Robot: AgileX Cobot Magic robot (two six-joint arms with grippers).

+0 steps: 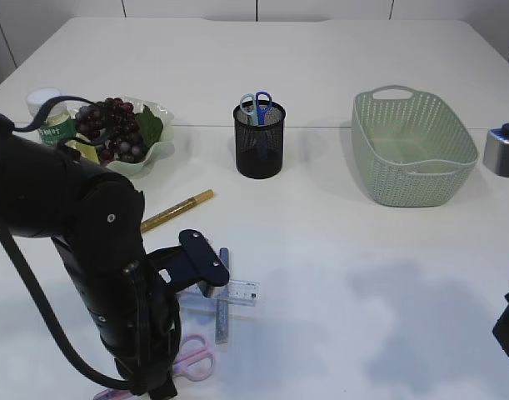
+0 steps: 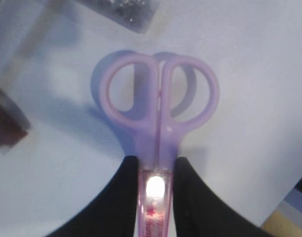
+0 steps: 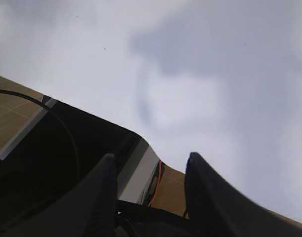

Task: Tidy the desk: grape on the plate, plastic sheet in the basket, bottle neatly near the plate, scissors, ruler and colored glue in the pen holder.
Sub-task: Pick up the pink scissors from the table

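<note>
left wrist view shows the left gripper (image 2: 156, 197) clamped on the closed blades of the pink scissors (image 2: 158, 103), handles pointing away from the arm. exterior view puts them low at the near left edge of the table (image 1: 337, 275), well apart from the pen holder (image 1: 259, 142), which already holds a blue pair. the lift should go straight up to clear the ruler (image 1: 237, 290) just beside, then swing blades down over the holder's free side. right gripper (image 3: 151, 177) hangs spread and empty.

Two scissors, pink (image 1: 194, 360) and blue (image 1: 256, 107), one ruler (image 1: 237, 290), one glue stick (image 1: 177, 210), one basket (image 1: 412, 148), one plate (image 1: 154, 152)
</note>
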